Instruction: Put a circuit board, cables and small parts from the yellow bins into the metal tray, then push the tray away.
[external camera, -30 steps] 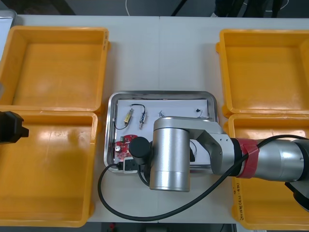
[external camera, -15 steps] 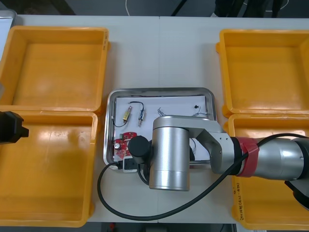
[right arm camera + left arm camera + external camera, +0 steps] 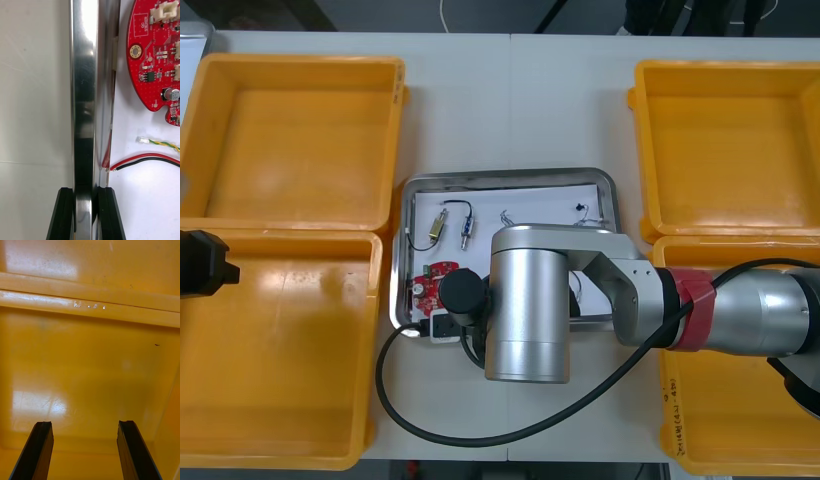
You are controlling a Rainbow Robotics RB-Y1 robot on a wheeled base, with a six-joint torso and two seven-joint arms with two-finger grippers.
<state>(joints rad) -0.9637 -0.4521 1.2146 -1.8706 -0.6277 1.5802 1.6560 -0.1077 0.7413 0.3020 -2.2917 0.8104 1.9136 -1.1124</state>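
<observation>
Metal tray (image 3: 83,93) rim inside right gripper (image 3: 85,192)

On the table (image 3: 510,110) the tray (image 3: 505,176) lies in the middle, with the far left bin (image 3: 290,140) and near left bin (image 3: 280,350) on one side and the far right bin (image 3: 725,140) and near right bin (image 3: 740,420) on the other. In the tray, the circuit board (image 3: 432,283) lies at the near left corner, with a cable (image 3: 150,159) just beside it and small metal parts (image 3: 466,238) behind it. The right gripper (image 3: 85,191) straddles the tray's near rim, and the left gripper (image 3: 85,425) hangs over the near left bin.
</observation>
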